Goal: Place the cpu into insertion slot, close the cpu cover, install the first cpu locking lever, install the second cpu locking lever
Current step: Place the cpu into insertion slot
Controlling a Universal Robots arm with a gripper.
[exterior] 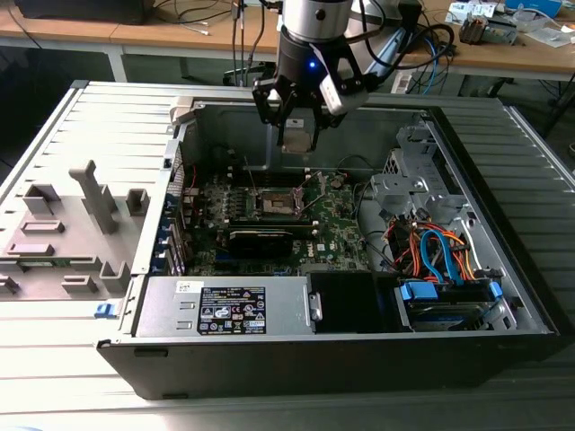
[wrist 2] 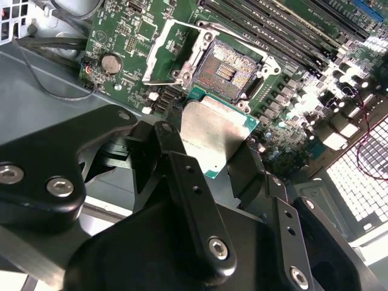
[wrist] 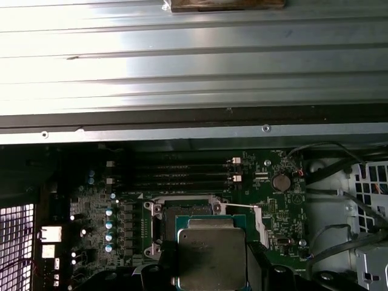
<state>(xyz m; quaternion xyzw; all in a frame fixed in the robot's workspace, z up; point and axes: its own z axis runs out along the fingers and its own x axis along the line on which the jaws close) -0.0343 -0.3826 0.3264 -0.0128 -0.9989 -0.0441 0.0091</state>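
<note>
Clamped the cpu point(wrist 2: 218, 130) flat in the gripper point(wrist 2: 207, 144), clenched on its two opposite edges, silvery top facing the wrist. Hovered above the slot point(wrist 2: 233, 70), apart from it and not yet seated. Showed the slot bare, dark centre exposed. Showed the cover point(wrist 2: 173, 51) tilted open right beside the slot.

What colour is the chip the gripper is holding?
The cpu has a silvery-grey metal top with a teal-green border; the second wrist view shows it best.
</note>
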